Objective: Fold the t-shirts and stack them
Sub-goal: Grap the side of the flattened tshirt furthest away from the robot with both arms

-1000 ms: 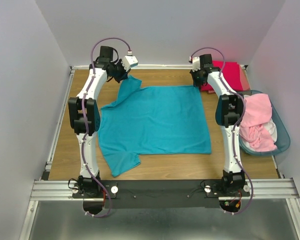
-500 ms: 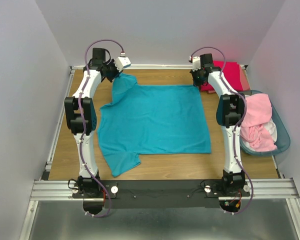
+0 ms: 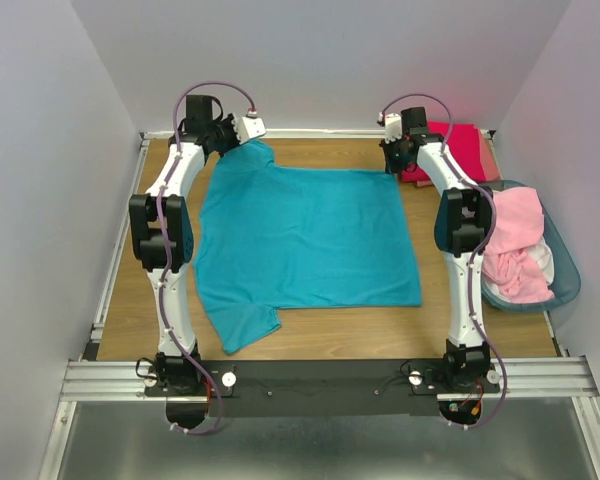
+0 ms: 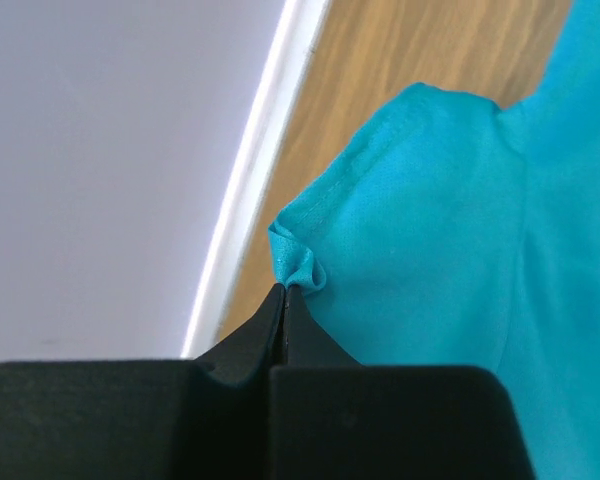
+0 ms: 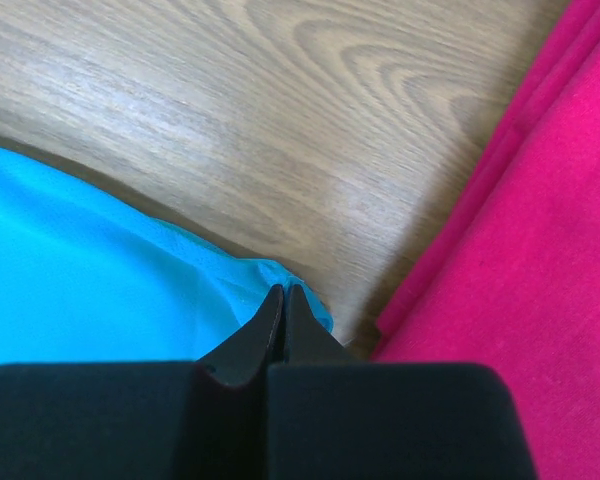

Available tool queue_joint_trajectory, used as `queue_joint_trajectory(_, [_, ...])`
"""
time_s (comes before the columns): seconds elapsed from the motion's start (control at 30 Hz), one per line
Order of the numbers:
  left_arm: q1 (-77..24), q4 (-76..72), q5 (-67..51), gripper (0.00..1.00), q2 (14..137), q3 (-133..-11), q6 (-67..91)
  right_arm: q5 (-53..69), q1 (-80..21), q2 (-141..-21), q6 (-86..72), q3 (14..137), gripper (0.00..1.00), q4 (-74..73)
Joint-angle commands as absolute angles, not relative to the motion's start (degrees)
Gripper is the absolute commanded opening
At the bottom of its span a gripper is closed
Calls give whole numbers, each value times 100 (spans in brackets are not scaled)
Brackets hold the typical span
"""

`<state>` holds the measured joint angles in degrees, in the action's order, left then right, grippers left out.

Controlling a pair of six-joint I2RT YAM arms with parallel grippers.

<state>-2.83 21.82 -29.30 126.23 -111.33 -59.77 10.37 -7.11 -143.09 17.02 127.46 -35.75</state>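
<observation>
Wooden table, grey walls all round. From above, the teal t-shirt lies mid-table, flatter than a second ago, its far-left sleeve drawn out toward the back corner. The crimson t-shirt sits folded far right, and pink t-shirts wait in the basket. Left wrist: the left gripper is pinched tight on the sleeve hem. Right wrist: the right gripper has just snapped closed on the teal shirt's far-right corner. Both far corners held, so it looks ready for the first fold.

Matt woven-cloth teal t-shirt; smooth wood-grain table.
</observation>
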Motion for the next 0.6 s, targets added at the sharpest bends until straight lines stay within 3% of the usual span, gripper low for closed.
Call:
queue_joint_trajectory(0.0, [-360,2038,-3032,0,12656,-11382,-6407,1257,-721,-13949,1740,12621,0,-3551])
queue_joint_trajectory(0.57, [-334,1960,-2979,0,11875,-10012,-6575,1547,-721,-13026,1889,11778,1,-3551])
